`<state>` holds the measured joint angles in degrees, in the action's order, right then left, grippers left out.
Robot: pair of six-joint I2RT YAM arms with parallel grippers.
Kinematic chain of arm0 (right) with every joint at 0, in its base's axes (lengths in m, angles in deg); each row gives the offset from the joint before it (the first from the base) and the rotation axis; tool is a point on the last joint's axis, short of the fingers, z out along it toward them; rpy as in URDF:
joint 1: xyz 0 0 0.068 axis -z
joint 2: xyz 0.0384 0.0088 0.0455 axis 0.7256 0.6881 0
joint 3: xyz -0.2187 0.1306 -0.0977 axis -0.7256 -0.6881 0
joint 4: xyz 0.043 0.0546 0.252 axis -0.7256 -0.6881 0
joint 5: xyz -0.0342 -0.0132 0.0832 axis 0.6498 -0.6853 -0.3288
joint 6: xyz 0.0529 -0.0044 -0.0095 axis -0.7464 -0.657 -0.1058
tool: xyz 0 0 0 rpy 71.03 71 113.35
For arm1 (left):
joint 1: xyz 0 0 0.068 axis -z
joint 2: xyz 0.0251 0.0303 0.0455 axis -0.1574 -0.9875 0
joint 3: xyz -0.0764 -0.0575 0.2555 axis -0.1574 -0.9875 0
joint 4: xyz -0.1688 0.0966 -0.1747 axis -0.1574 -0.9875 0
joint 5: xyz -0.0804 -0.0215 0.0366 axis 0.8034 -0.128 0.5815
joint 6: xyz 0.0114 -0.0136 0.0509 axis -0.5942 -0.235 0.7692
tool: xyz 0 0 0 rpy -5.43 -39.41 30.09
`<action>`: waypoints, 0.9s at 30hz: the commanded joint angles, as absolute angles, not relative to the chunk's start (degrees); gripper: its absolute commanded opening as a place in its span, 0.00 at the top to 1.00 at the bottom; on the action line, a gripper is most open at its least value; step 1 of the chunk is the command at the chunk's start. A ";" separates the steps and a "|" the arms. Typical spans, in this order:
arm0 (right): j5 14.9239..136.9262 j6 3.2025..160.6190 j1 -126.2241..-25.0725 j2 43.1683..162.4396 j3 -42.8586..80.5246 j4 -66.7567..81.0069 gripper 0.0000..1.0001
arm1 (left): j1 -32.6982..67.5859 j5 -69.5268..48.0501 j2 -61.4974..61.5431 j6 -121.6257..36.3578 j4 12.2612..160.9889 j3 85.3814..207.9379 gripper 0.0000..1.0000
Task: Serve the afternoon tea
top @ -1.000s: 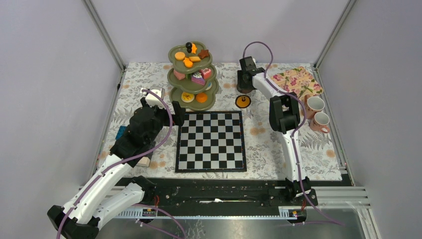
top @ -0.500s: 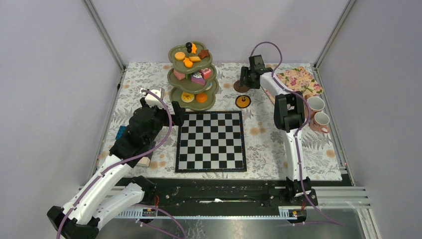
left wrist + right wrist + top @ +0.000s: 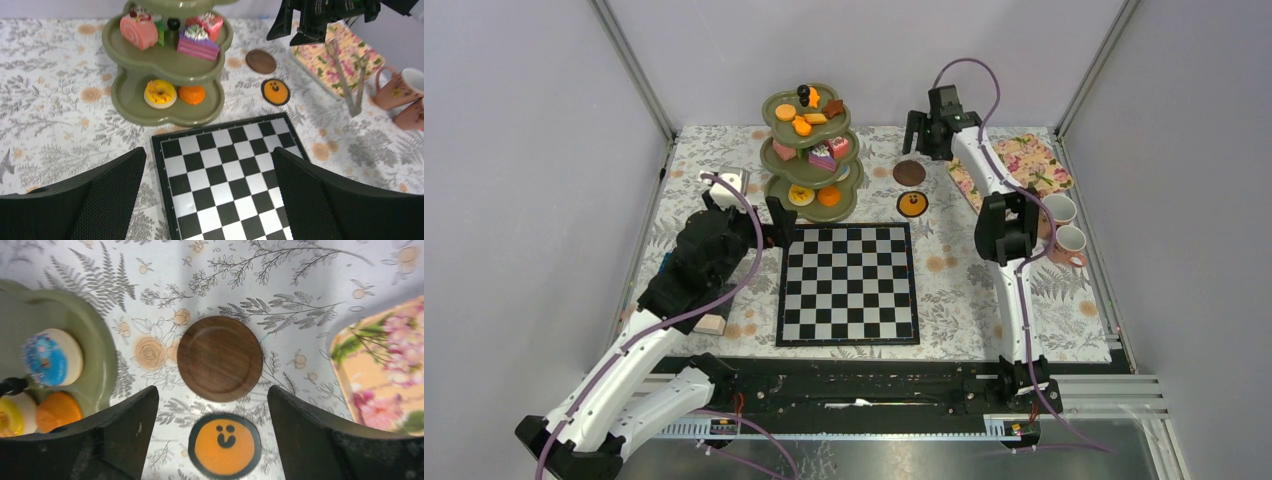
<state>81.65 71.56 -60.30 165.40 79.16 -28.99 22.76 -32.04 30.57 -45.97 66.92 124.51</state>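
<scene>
The olive-green three-tier stand (image 3: 810, 150) at the back holds several small pastries: orange ones on top, pink cake slices (image 3: 197, 41) in the middle, a yellow doughnut (image 3: 160, 93) and an orange piece below. Two pink cups (image 3: 1062, 225) sit at the right edge. My right gripper (image 3: 929, 132) hangs open and empty above a brown wooden coaster (image 3: 220, 358), with an orange smiley coaster (image 3: 225, 444) just nearer. My left gripper (image 3: 209, 160) is open and empty over the chessboard's far left corner, in front of the stand.
The chessboard (image 3: 848, 283) fills the middle of the floral cloth. A flowered tray (image 3: 1021, 163) lies at the back right beside the cups. A beige block (image 3: 712, 323) and a blue block (image 3: 667, 265) lie under the left arm. Frame posts stand at the back corners.
My right gripper opened wider and rose off the brown coaster, which now lies uncovered on the cloth. The left arm edged slightly forward.
</scene>
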 commanded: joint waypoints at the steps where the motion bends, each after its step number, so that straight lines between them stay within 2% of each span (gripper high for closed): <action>1: 85.17 71.45 -60.58 153.77 80.25 -35.64 0.10 | 22.90 -29.88 30.70 -47.90 67.83 130.85 0.01; 6: 91.75 72.63 -60.45 138.08 65.97 -33.99 0.07 | 22.85 -26.79 29.50 -49.47 69.63 134.04 0.01; 10: 96.85 72.68 -58.90 123.55 47.20 -27.08 0.07 | 22.91 -24.65 28.02 -49.51 71.97 136.10 0.01; 14: 97.82 70.57 -52.63 109.67 28.15 -18.55 0.07 | 22.90 -22.06 26.56 -49.34 73.80 138.29 0.01; 17: 97.87 68.66 -46.28 102.53 18.89 -15.11 0.09 | 22.93 -20.11 25.97 -48.80 74.97 138.29 0.01; 22: 94.97 66.80 -37.16 102.78 16.73 -18.07 0.13 | 22.94 -19.37 26.97 -47.08 76.64 134.33 0.01; 27: 98.65 68.87 -35.92 108.19 21.70 -22.28 0.19 | 22.94 -21.64 28.03 -45.15 76.96 130.41 0.01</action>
